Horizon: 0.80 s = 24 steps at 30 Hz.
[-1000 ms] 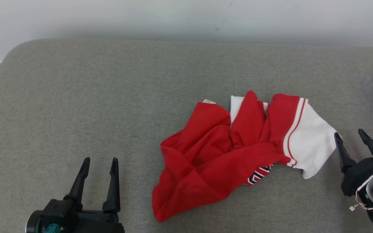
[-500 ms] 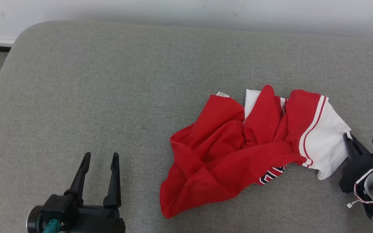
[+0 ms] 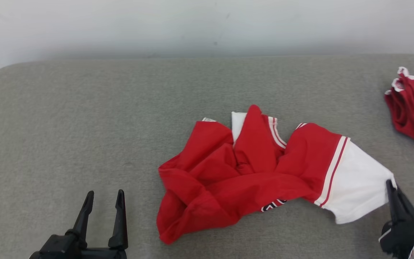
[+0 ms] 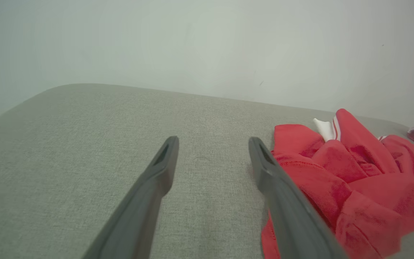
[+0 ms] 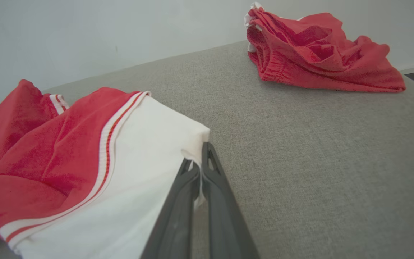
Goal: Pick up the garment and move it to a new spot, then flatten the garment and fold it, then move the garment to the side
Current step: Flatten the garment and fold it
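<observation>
- Right now we see the garment (image 3: 250,176) lying crumpled on the grey bench (image 3: 67,118). It sits a bit right of the middle in the head view.
- It is a red shirt, bunched up with lots of folds and bumps.
- Its white sleeve (image 3: 358,187) sticks out toward our right side. Thin red and white stripes run where the white part meets the red part.
- A little bit of dark lettering (image 3: 273,205) with white edges peeks out under the near edge of the red cloth.
- Our right fingers (image 5: 219,208) are pressed tight together. They pinch the outer corner of the white sleeve. In the right wrist view we see the white cloth squeezed between them.
- The sleeve lies stretched out quite smooth toward that pinch, while the red part is wrinkled.
- Our left fingers (image 4: 146,208) are spread wide apart and hold nothing. They sit low on the left in the head view, over bare bench, pointing away from us.
- In the left wrist view the red cloth lies just beside one of those fingers. We cannot tell if they touch.
- Another red bunch (image 3: 413,104) with a thin white edge lies at the far right of the bench, well apart from the garment.
- A pale wall (image 3: 192,25) stands behind the bench.
</observation>
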{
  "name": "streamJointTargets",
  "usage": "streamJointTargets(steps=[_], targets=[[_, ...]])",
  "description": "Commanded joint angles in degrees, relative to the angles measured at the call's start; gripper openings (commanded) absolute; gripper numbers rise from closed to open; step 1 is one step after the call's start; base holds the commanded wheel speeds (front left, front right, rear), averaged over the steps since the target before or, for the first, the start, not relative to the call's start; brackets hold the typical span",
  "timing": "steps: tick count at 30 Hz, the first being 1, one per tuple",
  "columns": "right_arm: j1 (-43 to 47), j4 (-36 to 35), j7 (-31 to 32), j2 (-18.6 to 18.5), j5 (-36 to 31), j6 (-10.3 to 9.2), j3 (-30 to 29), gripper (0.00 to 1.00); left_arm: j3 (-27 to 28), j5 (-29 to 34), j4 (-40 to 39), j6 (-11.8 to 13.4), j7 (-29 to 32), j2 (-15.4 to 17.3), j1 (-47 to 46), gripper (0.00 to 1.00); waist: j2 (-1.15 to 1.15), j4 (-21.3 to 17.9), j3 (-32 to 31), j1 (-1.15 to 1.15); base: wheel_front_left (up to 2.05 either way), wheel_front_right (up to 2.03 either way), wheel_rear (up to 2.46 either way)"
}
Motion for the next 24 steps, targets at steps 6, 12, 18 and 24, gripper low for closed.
streamJointTargets(steps=[6,12,18,24], targets=[[14.6,-10.5,-0.3,5.3,1.9,-0.14,-6.1,0.0,-0.4,-0.3,0.3,-0.5,0.0,0.0,0.0,1.0,0.0,-4.7,-1.6,0.0,0.0,0.0,0.0],[21.6,-14.4,-0.3,9.1,1.4,-0.14,-9.1,0.0,-0.3,0.1,0.6,-1.0,0.0,0.0,0.1,1.0,0.0,-4.8,-1.6,0.0,0.0,0.0,0.0],[23.6,-19.4,-0.3,11.6,-6.8,-0.14,-14.4,1.0,0.3,0.8,0.8,-1.4,0.0,0.0,1.2,1.0,0.0,-5.4,-2.9,0.0,0.0,0.0,0.0],[22.4,-27.5,-0.3,14.3,-15.7,-0.14,-17.0,1.0,0.5,1.7,0.8,-1.8,0.0,0.1,1.6,1.0,0.0,-5.2,-4.6,0.0,0.0,0.0,0.0]])
